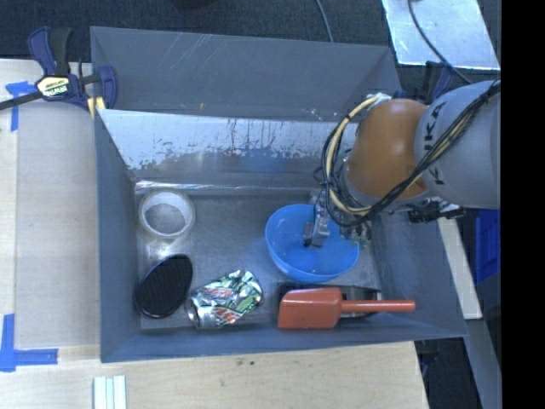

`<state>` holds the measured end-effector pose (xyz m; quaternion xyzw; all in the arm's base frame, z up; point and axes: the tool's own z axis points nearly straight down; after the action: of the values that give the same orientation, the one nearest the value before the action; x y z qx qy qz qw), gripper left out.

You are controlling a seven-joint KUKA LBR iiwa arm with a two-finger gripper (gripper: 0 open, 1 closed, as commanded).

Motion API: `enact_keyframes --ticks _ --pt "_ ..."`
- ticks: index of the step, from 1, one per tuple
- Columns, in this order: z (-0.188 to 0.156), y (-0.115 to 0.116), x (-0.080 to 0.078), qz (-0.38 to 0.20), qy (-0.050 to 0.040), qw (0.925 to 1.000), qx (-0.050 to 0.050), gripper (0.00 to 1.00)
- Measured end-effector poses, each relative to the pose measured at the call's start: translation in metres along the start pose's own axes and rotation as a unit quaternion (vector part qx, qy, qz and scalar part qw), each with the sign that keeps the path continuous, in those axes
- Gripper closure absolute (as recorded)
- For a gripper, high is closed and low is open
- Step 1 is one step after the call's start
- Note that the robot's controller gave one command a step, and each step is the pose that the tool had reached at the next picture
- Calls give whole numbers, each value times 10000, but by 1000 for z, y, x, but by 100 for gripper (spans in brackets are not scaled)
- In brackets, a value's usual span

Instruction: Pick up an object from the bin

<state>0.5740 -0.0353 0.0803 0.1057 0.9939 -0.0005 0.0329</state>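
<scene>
You have the gripper [317,231] low over the blue bowl [285,239], its tip inside the outline of the bowl's rim, a little right of the bowl's middle. From this angle you cannot tell whether the gripper is spread or pressed together, nor whether it touches the bowl's inner surface; nothing shows clamped in it.

The bowl sits on the floor of the bin [255,152], right of centre and close to the right wall. It stands upright with its mouth pointing up towards the camera. Being round, it has no real long axis; seen from this side, it reads as an oval slightly wider than tall. The orange cover [383,156] on the wrist and the looped cables [336,156] hang above the bowl's upper right rim.

Just in front of the bowl, near the front wall, lies a red scoop [308,308]. Its long axis runs left to right, with the handle [381,306] pointing to the view's right. Left of the scoop is a crumpled can [226,298], lying roughly crosswise. Next to that, in the front left corner, a black oval brush [163,285] leans from lower left to upper right. Behind it, a clear cup [166,214] stands mouth up, well apart from the bowl.
</scene>
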Motion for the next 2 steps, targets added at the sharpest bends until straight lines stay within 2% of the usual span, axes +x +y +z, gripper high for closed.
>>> enact_keyframes --ticks 1,2 --pt "1 0 1 -4 8 10000 2 100" --pt "0 8 -7 -49 -90 9999 -12 100"
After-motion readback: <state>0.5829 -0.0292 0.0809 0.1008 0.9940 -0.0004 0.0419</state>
